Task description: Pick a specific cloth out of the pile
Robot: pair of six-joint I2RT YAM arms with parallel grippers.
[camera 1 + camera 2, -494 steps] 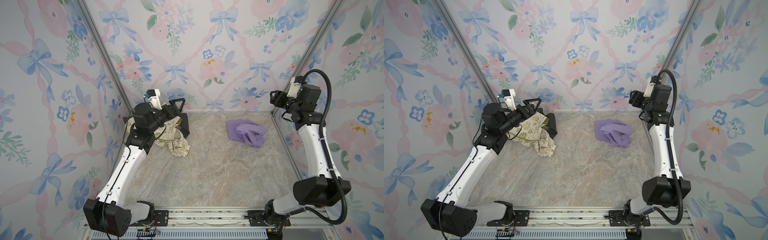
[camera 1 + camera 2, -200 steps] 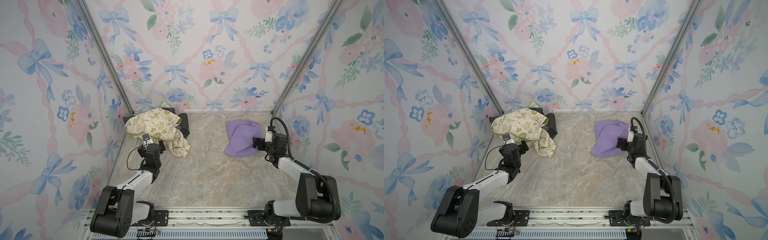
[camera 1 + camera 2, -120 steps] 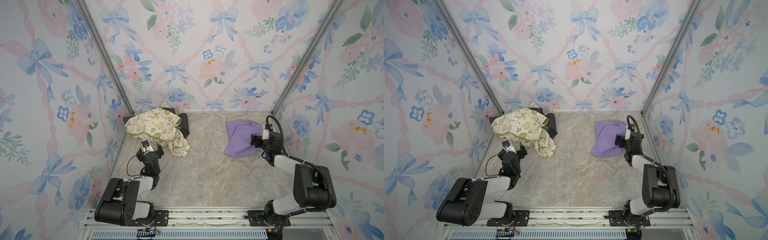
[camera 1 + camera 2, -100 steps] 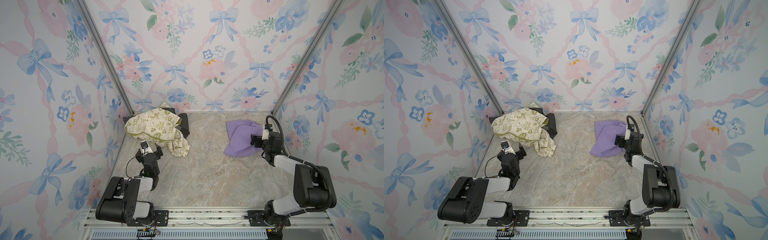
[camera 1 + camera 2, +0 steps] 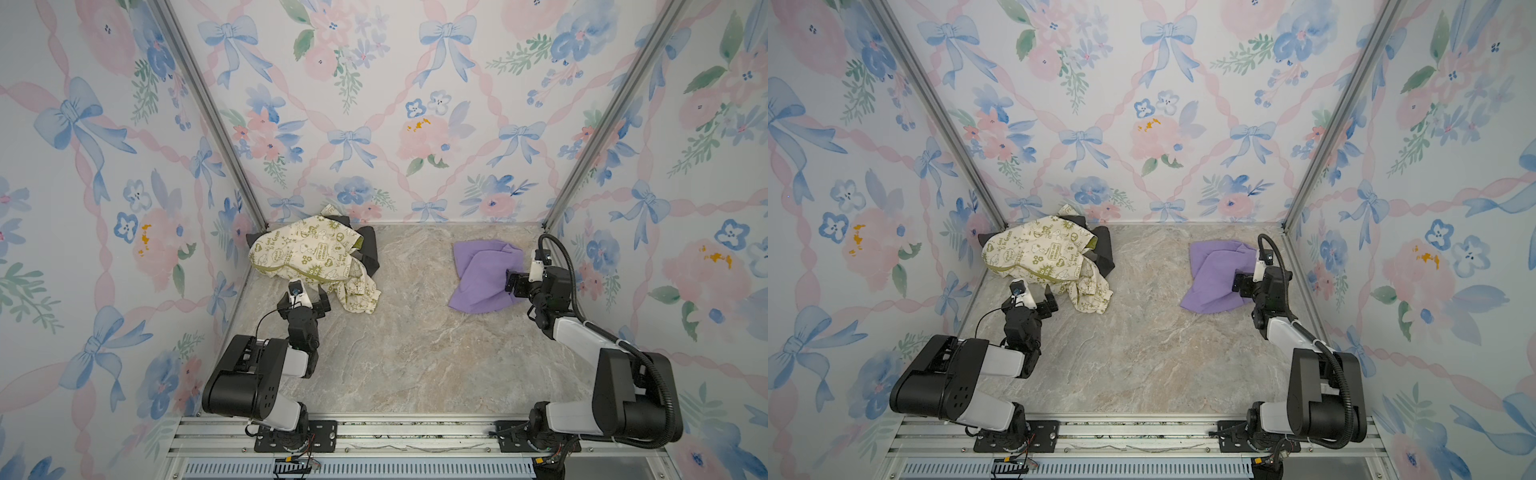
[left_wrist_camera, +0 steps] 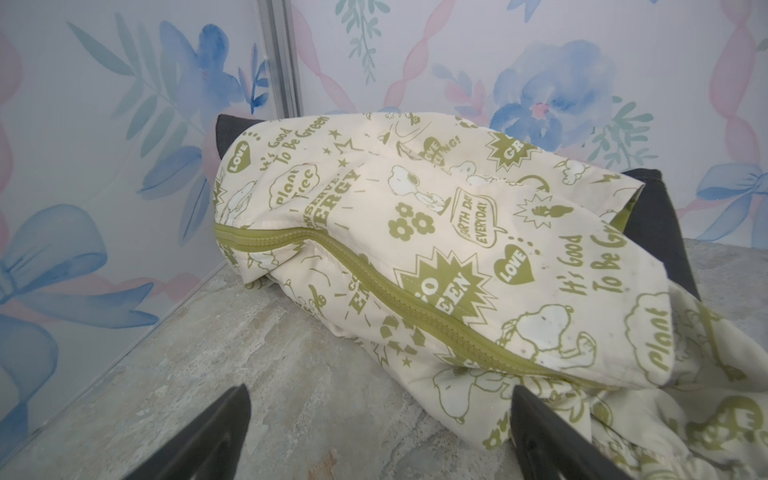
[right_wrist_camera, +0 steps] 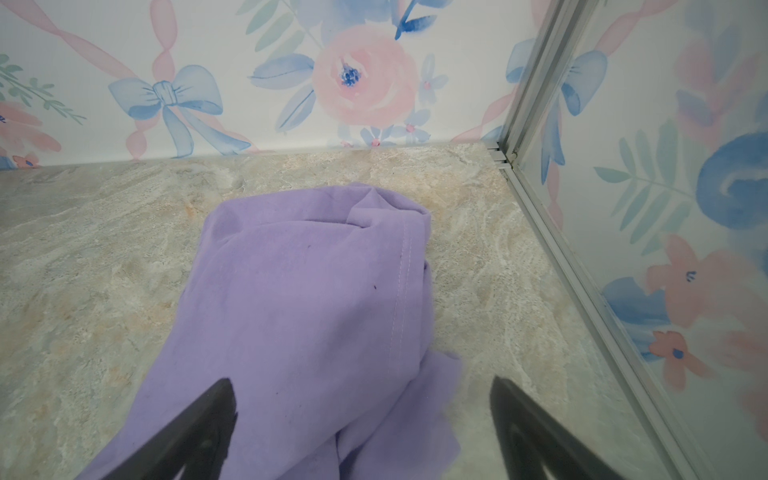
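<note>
The lavender cloth (image 5: 482, 272) (image 5: 1214, 272) (image 7: 316, 307) lies loosely folded on the marble table, apart from the pile, at the back right. My right gripper (image 5: 513, 284) (image 5: 1242, 284) (image 7: 360, 383) hangs low at its right edge and is open; one finger is over the cloth, the other over bare table, gripping nothing. The pile sits in the back left corner: a cream cloth with olive prints (image 5: 307, 253) (image 5: 1038, 253) (image 6: 415, 232) on top of a dark garment (image 5: 369, 254) (image 5: 1105, 254) (image 6: 658, 224). My left gripper (image 5: 306, 296) (image 5: 1036, 300) (image 6: 379, 392) is open just in front of the pile and holds nothing.
Floral walls close the table (image 5: 415, 345) on three sides, with metal corner posts (image 5: 548, 224) (image 6: 282, 62) (image 7: 505, 153) next to both cloths. Both arms are folded low near the front rail (image 5: 374, 434).
Both arms have come down from high at the back to low over the table and folded back toward the front. The lavender cloth lies more spread than before. Both grippers stayed open.
</note>
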